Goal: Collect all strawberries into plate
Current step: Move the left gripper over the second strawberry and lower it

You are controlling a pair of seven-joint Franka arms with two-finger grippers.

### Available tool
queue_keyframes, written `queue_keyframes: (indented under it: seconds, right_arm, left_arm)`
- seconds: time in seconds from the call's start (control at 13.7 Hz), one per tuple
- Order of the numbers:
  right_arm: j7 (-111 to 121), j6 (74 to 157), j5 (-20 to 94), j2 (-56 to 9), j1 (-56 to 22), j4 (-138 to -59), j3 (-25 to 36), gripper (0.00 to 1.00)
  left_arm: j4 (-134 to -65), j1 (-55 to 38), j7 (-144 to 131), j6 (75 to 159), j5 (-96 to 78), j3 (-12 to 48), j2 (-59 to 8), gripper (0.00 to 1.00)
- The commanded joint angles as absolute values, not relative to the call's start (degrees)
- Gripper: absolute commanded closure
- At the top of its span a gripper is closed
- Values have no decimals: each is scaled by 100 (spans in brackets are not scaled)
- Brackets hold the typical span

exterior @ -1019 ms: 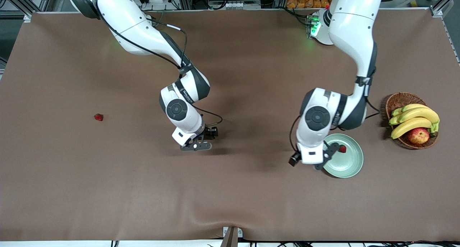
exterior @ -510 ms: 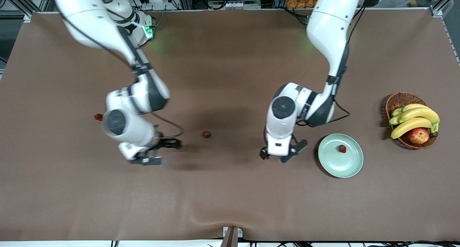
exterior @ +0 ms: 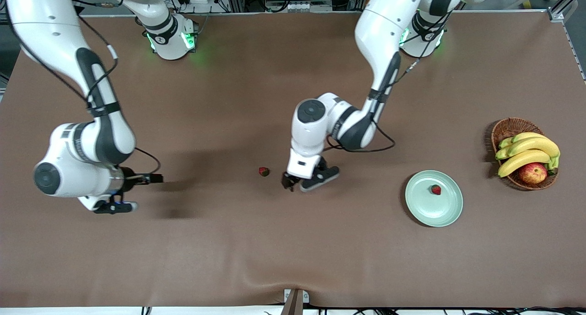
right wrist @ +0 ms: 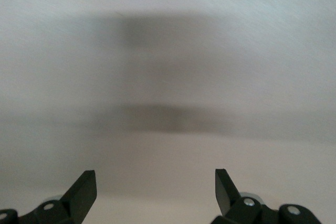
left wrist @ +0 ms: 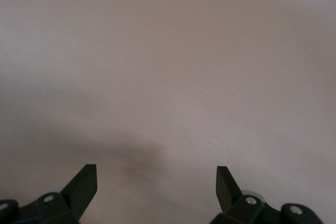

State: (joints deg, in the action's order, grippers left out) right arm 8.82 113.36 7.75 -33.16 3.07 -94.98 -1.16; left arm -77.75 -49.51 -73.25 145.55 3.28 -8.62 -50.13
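Observation:
One strawberry (exterior: 263,171), small and red, lies on the brown table near its middle. Another strawberry (exterior: 436,189) rests in the pale mint-green plate (exterior: 425,207), toward the left arm's end of the table. My left gripper (exterior: 304,181) hangs open and empty over the table, just beside the mid-table strawberry on the plate's side. In the left wrist view, the left gripper (left wrist: 156,174) shows only bare table between its fingers. My right gripper (exterior: 132,193) is open and empty over the table at the right arm's end. The right wrist view shows the right gripper (right wrist: 156,178) over bare, shadowed table.
A brown wicker basket (exterior: 507,125) with bananas (exterior: 526,151) and a red-yellow apple (exterior: 532,173) stands beside the plate, at the left arm's end of the table. The right arm's wrist and forearm (exterior: 87,145) hang over the table at the right arm's end.
The left gripper left the plate, with a strawberry lying in it, and crossed to the mid-table strawberry. The right gripper opened, uncovered that mid-table strawberry and swung to the right arm's end.

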Motion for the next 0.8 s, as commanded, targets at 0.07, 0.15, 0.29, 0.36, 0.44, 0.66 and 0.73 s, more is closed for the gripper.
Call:
queue_keyframes:
  seconds: [0.07,0.15,0.29,0.36,0.44,0.66,0.73]
  right_arm:
    - [1905,11408,765,-2857,930,-10299,-211,0]
    - [1959,11426,765,-2813,1010,-10440,-167,0]
    - [1978,11548,756,-2804,1055,-10704,-53,0]
    - [1978,11662,704,-2812,1063,-10818,-35,0]
    - [1978,11898,547,-2812,1063,-10976,-9,0]
    - [1977,12296,334,-2804,1098,-11337,26,0]
    - [1995,12278,308,-2786,1107,-11381,44,0]
  left_arm:
    - [-7182,-5369,-7321,15239,316,-1019,-5615,0]
    - [-7111,-5475,-7304,15319,316,-1072,-5695,0]
    - [-7102,-5764,-7129,15468,325,-1291,-5791,0]
    - [-7102,-5940,-6963,15469,334,-1414,-5818,0]
    - [-7102,-6063,-6804,15469,334,-1537,-5862,0]
    - [-7093,-6450,-6505,15469,343,-1915,-6064,0]
    - [-7093,-6599,-6504,15469,404,-2081,-6160,0]
